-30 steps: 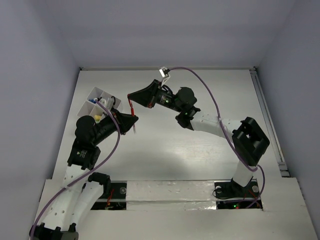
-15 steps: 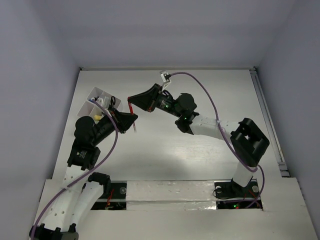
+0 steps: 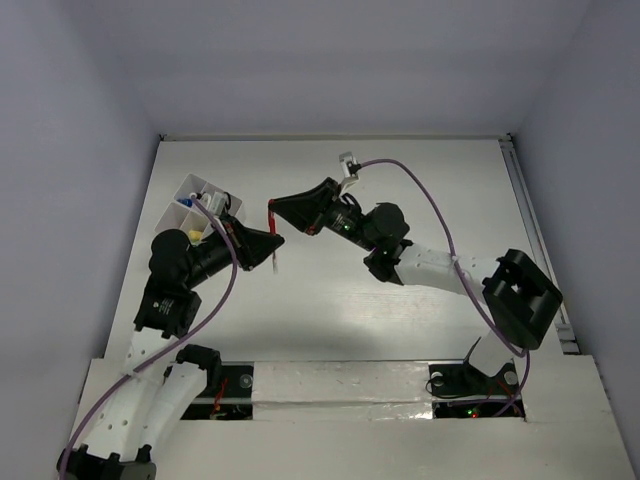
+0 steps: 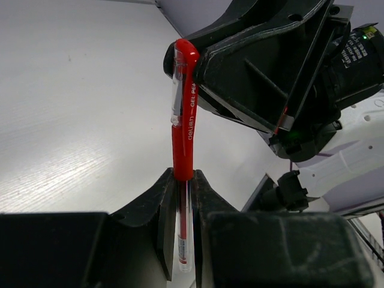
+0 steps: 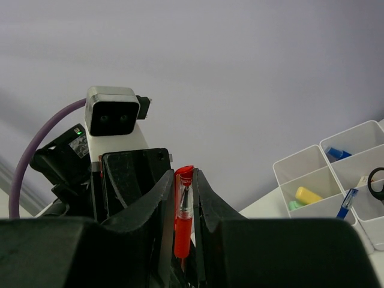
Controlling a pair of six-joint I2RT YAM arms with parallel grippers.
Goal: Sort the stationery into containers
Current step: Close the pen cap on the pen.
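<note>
A thin red pen (image 3: pixel 271 222) hangs in the air between my two grippers, over the table's left middle. My left gripper (image 3: pixel 274 242) is shut on its clear barrel (image 4: pixel 183 234), and the red cap (image 4: pixel 183 120) stands above the jaws. My right gripper (image 3: pixel 273 208) is shut on the cap end (image 5: pixel 183 222); its black fingers (image 4: pixel 252 66) press against the cap from the right. The white organiser box (image 3: pixel 185 185) stands to the left. It holds a yellow eraser (image 5: pixel 308 195), a green eraser (image 5: pixel 294 205), a blue pen (image 5: pixel 347 201) and black scissors (image 5: pixel 377 180).
The organiser (image 5: pixel 300 157) sits close to the left wall, right behind my left arm's wrist. A small blue item (image 5: pixel 336 153) lies in one of its far compartments. A purple cable (image 3: pixel 430 210) arcs over my right arm. The white tabletop (image 3: pixel 400 320) spreads to the right.
My right arm has swung its elbow right and towards the near edge. The pen and both grippers have shifted slightly right. Both grips look unchanged.
</note>
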